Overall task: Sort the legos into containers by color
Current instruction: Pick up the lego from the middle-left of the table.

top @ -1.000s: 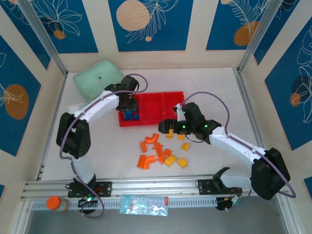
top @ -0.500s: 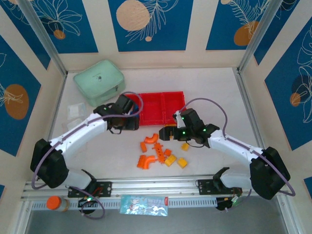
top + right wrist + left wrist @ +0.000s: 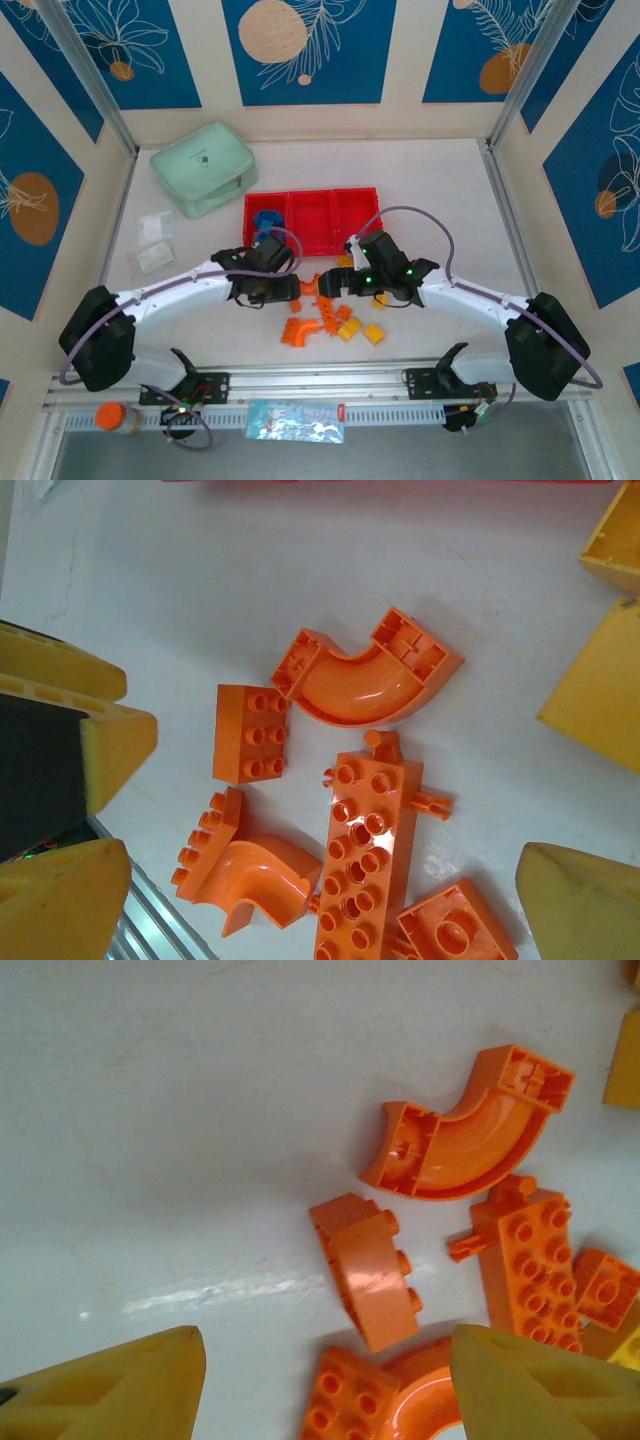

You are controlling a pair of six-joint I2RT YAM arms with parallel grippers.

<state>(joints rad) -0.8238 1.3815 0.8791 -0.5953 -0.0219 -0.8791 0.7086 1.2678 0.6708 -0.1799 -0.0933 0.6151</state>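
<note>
Spanning the far middle of the white table [image 3: 440, 190], one glossy red plastic tray [image 3: 310, 215] has three square compartments. Just near of it the left gripper [image 3: 300, 290] hangs half open and the right gripper [image 3: 335, 283] wide open, both empty, over six studded orange pieces [image 3: 310, 312], two curved. Yellow blocks [image 3: 373, 333] lie beside; blue blocks [image 3: 268, 222] sit in the left compartment.

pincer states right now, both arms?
Left pincer: open, holding nothing.
Right pincer: open wide, holding nothing.
</note>
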